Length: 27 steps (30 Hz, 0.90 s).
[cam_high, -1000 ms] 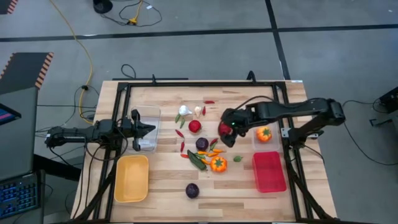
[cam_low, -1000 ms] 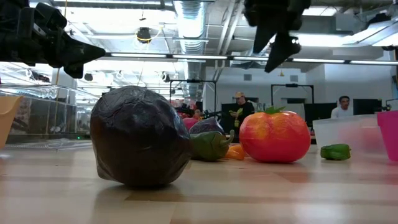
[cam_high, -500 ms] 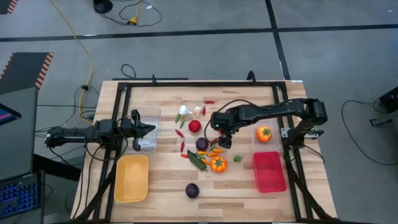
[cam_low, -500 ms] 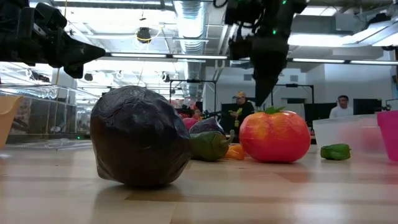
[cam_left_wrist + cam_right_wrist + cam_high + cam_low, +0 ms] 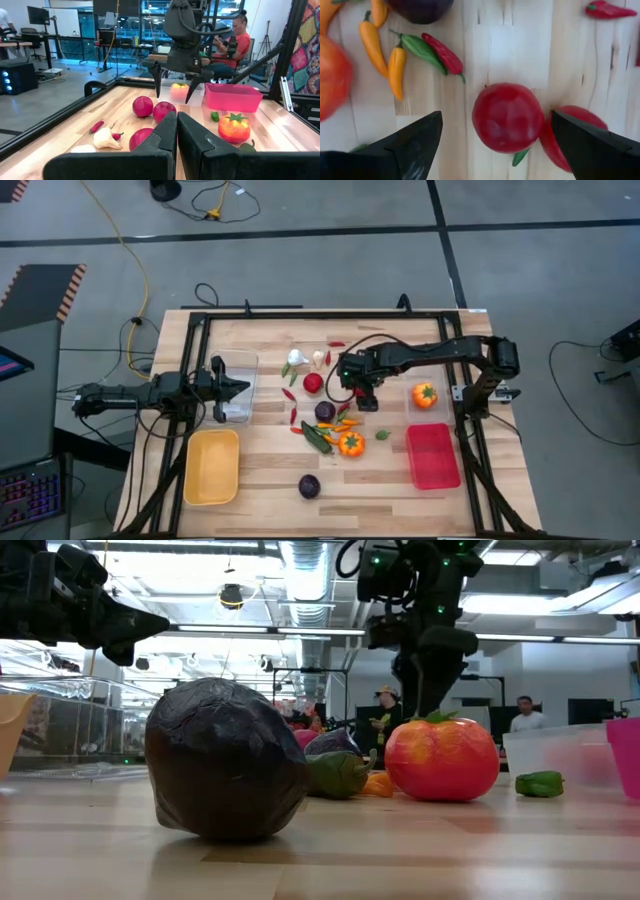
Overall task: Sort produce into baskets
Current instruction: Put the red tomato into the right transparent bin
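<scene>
My right gripper [image 5: 357, 387] is open and points down over the middle of the table. In its wrist view [image 5: 502, 150] a red tomato [image 5: 507, 117] lies on the wood between the two spread fingers, untouched, with a second tomato [image 5: 570, 136] beside it. Another tomato [image 5: 313, 383], a purple round [image 5: 325, 411], chillies [image 5: 340, 424] and an orange pepper [image 5: 351, 444] lie close by. My left gripper [image 5: 228, 385] is shut and empty, level over the clear bin [image 5: 238, 370] at the left. The yellow bin [image 5: 211, 467] is near left, the red bin [image 5: 432, 455] near right.
A second clear bin [image 5: 412, 408] at the right holds an orange pepper [image 5: 425, 395]. Garlic [image 5: 296, 358] and a small red chilli [image 5: 336, 344] lie toward the far edge. A second purple round [image 5: 309, 486] lies alone near the front edge. People show in the room behind.
My right gripper has gone toward the table's left edge, away from the right clear bin, and has come down over the red tomatoes. The produce and my left arm have stayed where they were.
</scene>
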Tool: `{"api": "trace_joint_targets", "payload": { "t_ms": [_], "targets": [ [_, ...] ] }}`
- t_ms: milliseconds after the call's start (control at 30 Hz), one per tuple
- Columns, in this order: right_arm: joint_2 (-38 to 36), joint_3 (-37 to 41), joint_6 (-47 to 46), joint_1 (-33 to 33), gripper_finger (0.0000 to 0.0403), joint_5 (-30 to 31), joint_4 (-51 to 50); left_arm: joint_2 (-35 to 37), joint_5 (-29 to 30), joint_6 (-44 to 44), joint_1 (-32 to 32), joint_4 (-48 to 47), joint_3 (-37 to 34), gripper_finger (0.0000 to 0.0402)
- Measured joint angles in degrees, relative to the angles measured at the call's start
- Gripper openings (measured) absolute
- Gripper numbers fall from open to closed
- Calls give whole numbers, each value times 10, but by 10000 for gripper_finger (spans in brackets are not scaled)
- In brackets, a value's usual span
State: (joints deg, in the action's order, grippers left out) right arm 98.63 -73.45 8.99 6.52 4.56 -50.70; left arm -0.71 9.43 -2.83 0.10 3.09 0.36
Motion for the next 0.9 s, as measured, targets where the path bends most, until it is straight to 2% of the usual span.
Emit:
{"api": "trace_joint_targets", "payload": {
  "t_ms": [100, 300, 533, 633, 800, 900],
  "targets": [
    [9, 0, 21, 0, 400, 5, 0, 0, 0, 0, 0, 0, 0, 0],
    [50, 0, 50, 3, 400, 54, -8, 0, 0, 0, 0, 0, 0, 0],
    [98, 0, 50, 12, 397, 61, -24, 0, 0, 0, 0, 0, 0, 0],
    [111, 0, 50, 12, 377, 61, -29, 0, 0, 0, 0, 0, 0, 0],
    [114, 0, 50, 10, 322, 61, -28, 0, 0, 0, 0, 0, 0, 0],
    [106, 0, 41, 10, 309, 61, -30, 0, 0, 0, 0, 0, 0, 0]
  ]
}}
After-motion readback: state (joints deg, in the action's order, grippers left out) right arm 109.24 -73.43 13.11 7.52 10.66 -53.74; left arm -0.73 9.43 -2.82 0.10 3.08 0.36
